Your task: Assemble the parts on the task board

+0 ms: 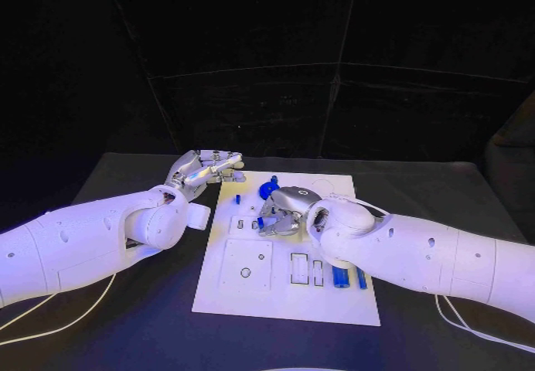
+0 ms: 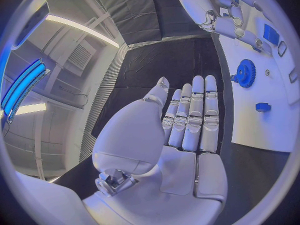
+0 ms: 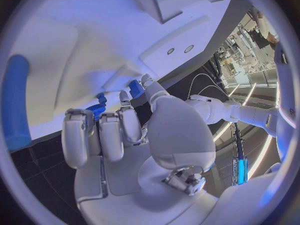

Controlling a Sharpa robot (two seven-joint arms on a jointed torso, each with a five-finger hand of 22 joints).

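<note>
The white task board lies in the middle of the table. My right hand hovers over its far half with the fingers curled down. A small blue part sits right at the thumb and fingertips; I cannot tell whether it is pinched. A blue gear stands just beyond that hand, with a small blue peg to its left. My left hand is beside the board's far left corner, fingers straight and apart from every part, holding nothing.
Two blue cylinders lie side by side to the right of the empty slots, on the board's near right. Rectangular recesses and a raised plate with a hole fill the near half. Black table surrounds the board.
</note>
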